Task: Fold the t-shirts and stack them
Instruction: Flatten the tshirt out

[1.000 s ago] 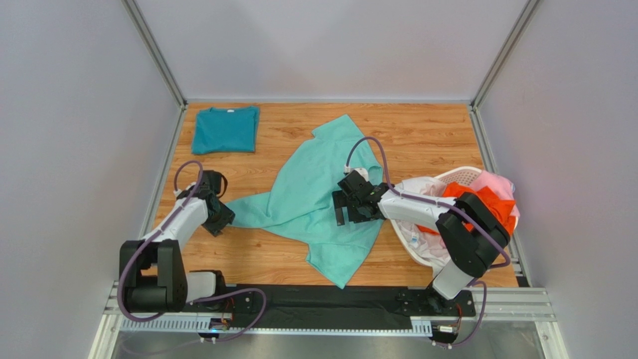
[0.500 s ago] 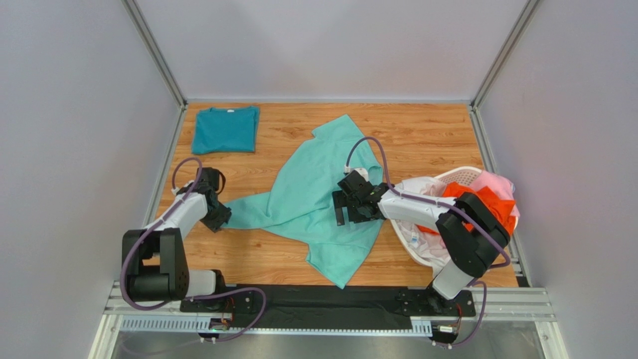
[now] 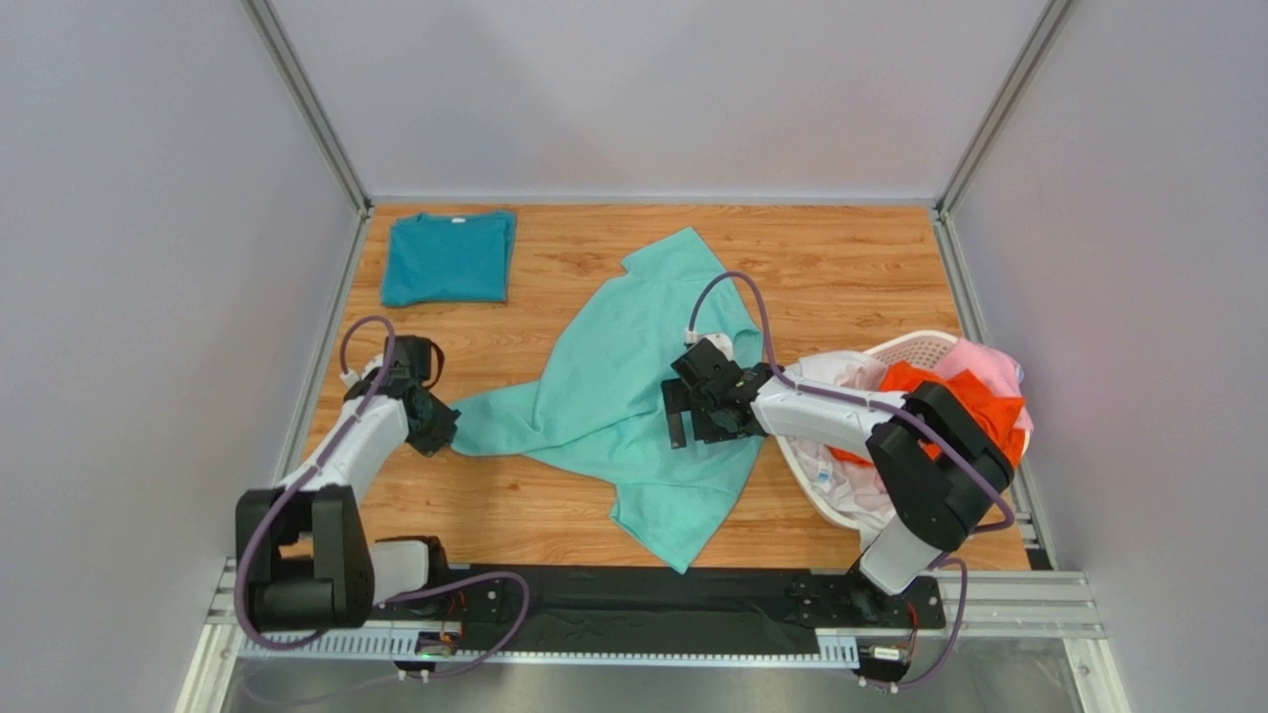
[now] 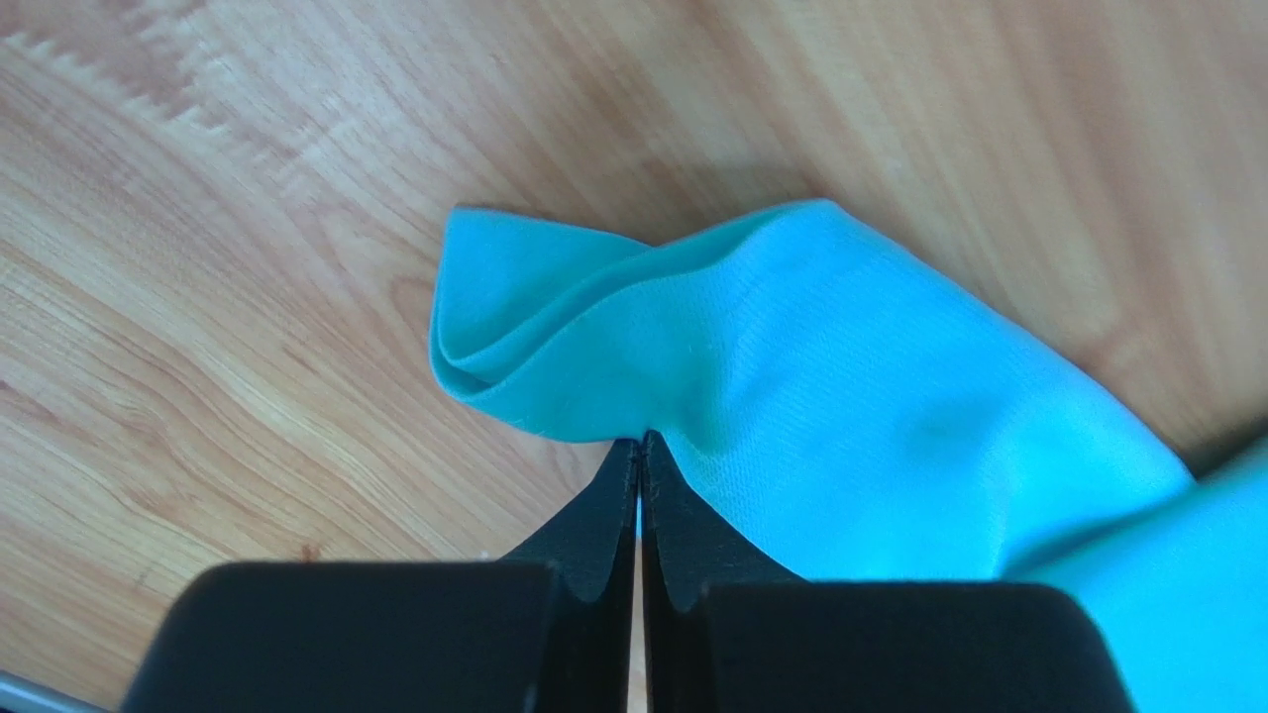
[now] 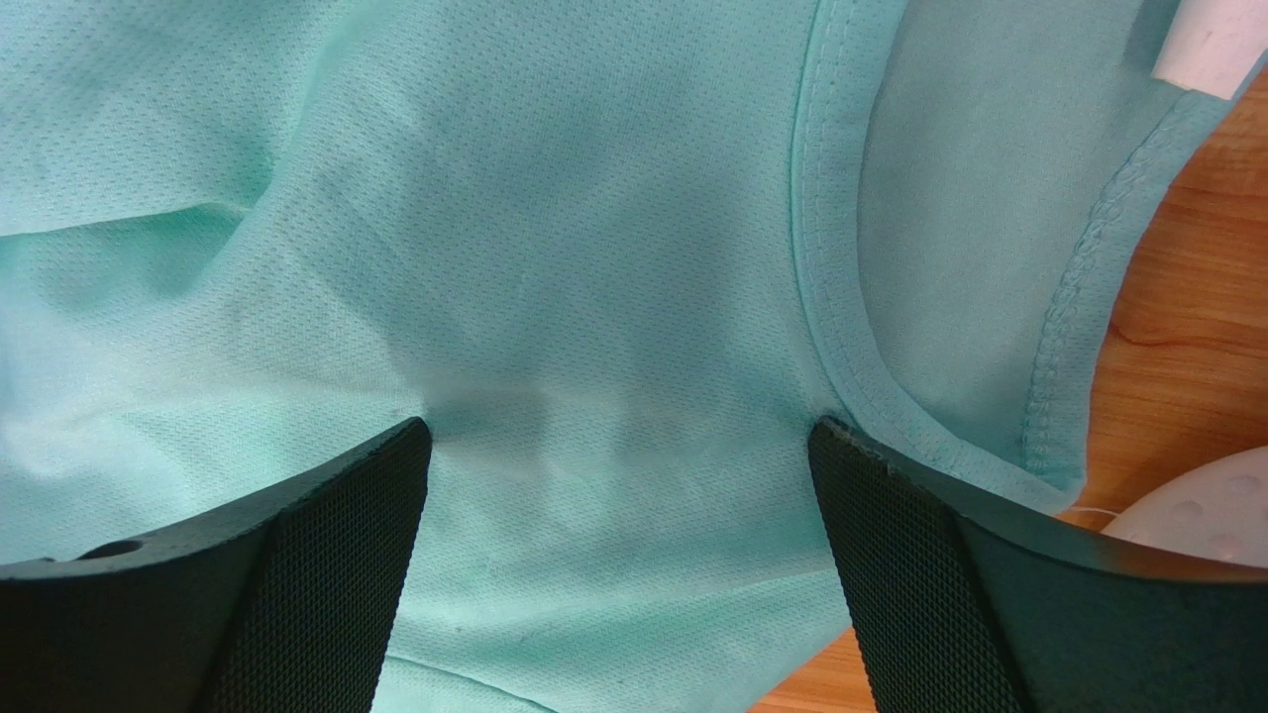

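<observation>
Pinching only the bottom edge of the light mint-aqua cloth t-shirt (image 3: 625,372), the left gripper (image 4: 640,453) has its jaws pressed together, cloth bunched just ahead; a tug could slip it free. The right gripper (image 5: 618,434) is poised with jaws spread, shirt body between them, collar (image 5: 834,282) beside the right one; closing could gather both layers.

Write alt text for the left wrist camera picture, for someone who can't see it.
Two black fingers of the left gripper are pressed shut at the edge of a mint-aqua t-shirt, seen close up. The cloth's corner is folded over on itself and lies on a wooden table.
</observation>
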You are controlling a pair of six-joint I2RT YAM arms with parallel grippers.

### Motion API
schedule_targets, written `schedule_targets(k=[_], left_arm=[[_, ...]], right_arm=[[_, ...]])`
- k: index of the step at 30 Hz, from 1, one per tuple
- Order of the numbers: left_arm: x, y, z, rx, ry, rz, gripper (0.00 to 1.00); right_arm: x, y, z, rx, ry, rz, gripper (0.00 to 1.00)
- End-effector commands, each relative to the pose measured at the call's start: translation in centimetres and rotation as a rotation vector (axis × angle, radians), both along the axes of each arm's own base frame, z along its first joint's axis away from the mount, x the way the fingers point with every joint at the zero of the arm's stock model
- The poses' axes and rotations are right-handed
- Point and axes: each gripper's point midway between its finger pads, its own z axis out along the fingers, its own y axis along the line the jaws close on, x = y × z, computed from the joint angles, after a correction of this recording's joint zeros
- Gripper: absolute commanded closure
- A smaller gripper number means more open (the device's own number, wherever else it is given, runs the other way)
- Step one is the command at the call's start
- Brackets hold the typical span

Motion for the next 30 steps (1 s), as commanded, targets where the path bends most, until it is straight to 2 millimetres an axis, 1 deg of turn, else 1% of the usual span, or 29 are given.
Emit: schedule_targets(k=[1, 2, 6, 7, 9, 10, 11, 12, 13, 14, 16, 18, 19, 20, 21, 22, 23, 25, 26, 27, 28, 29, 30], left_arm=[[1.0, -1.1, 2.9, -0.048, -0.129, -0.055, 1.00], [1.3, -1.3, 4.0, -0.057, -0.172, -0.061, 1.00], [2.2, -1.8, 6.2, -0.084, -0.233, -0.055, 1.00], [2.9, -1.7, 7.1, -0.085, -0.254, -0.058, 1.00], [3.6, -1.6, 7.4, -0.084, -0.248, -0.043, 1.00], [4.6, -1.5, 8.4, -0.079, -0.265, -0.040, 1.00], [5.0, -1.4, 7.9, -0.081, -0.227, -0.029, 1.00], [5.6, -1.4, 8.0, -0.084, -0.220, -0.020, 1.00], [6.5, -1.3, 8.9, -0.088, -0.223, -0.009, 1.00], [7.0, -1.3, 8.1, -0.093, -0.184, 0.000, 1.00], [8.1, -1.2, 8.2, -0.102, -0.169, 0.019, 1.00], [9.7, -1.4, 7.9, -0.114, -0.150, 0.019, 1.00], [10.5, -1.4, 8.5, -0.119, -0.151, 0.022, 1.00], [10.9, -1.2, 7.5, -0.121, -0.116, 0.028, 1.00], [11.1, -1.1, 7.3, -0.118, -0.104, 0.032, 1.00], [11.5, -0.9, 7.5, -0.118, -0.092, 0.041, 1.00], [11.7, -0.6, 6.6, -0.118, -0.060, 0.044, 1.00], [12.2, -0.1, 6.5, -0.109, -0.040, 0.057, 1.00], [12.4, 0.0, 5.7, -0.108, -0.017, 0.052, 1.00], [12.7, -0.1, 5.4, -0.114, -0.009, 0.046, 1.00], [13.4, -0.2, 5.6, -0.119, -0.016, 0.034, 1.00], [13.6, -0.3, 4.8, -0.126, 0.008, 0.007, 1.00], [13.8, -0.8, 4.7, -0.152, 0.010, -0.014, 1.00]], right_arm=[[-1.5, -1.7, -1.2, -0.063, 0.052, -0.012, 0.01], [-1.5, -1.7, -1.2, -0.069, 0.049, -0.010, 0.01], [-1.4, -1.8, -1.2, -0.074, 0.046, -0.006, 0.01], [-1.4, -1.8, -1.3, -0.074, 0.048, -0.007, 0.01], [-1.5, -1.9, -1.3, -0.078, 0.047, -0.007, 0.01], [-1.5, -2.0, -1.3, -0.081, 0.047, -0.006, 0.01], [-1.5, -2.0, -1.3, -0.082, 0.046, -0.007, 0.01], [-1.5, -2.0, -1.3, -0.080, 0.046, -0.006, 0.01], [-1.5, -2.0, -1.3, -0.082, 0.044, -0.007, 0.01], [-1.4, -2.1, -1.3, -0.086, 0.041, -0.004, 0.01], [-1.4, -2.2, -1.1, -0.089, 0.036, -0.002, 0.01], [-1.5, -2.5, -1.1, -0.097, 0.032, -0.001, 0.01], [-1.5, -2.6, -1.2, -0.102, 0.034, 0.000, 0.01], [-1.5, -2.8, -1.2, -0.111, 0.032, -0.003, 0.01], [-1.5, -3.0, -1.3, -0.116, 0.034, -0.002, 0.01], [-1.6, -3.1, -1.4, -0.121, 0.037, -0.002, 0.01], [-1.6, -3.3, -1.4, -0.125, 0.037, -0.005, 0.01], [-1.7, -3.7, -1.6, -0.129, 0.044, -0.012, 0.01], [-1.7, -3.8, -1.7, -0.132, 0.048, -0.015, 0.01], [-1.7, -4.0, -1.8, -0.135, 0.049, -0.018, 0.01], [-1.7, -4.1, -1.9, -0.139, 0.052, -0.023, 0.01], [-1.6, -4.1, -1.9, -0.142, 0.052, -0.024, 0.01], [-1.6, -4.1, -1.9, -0.143, 0.052, -0.027, 0.01]])
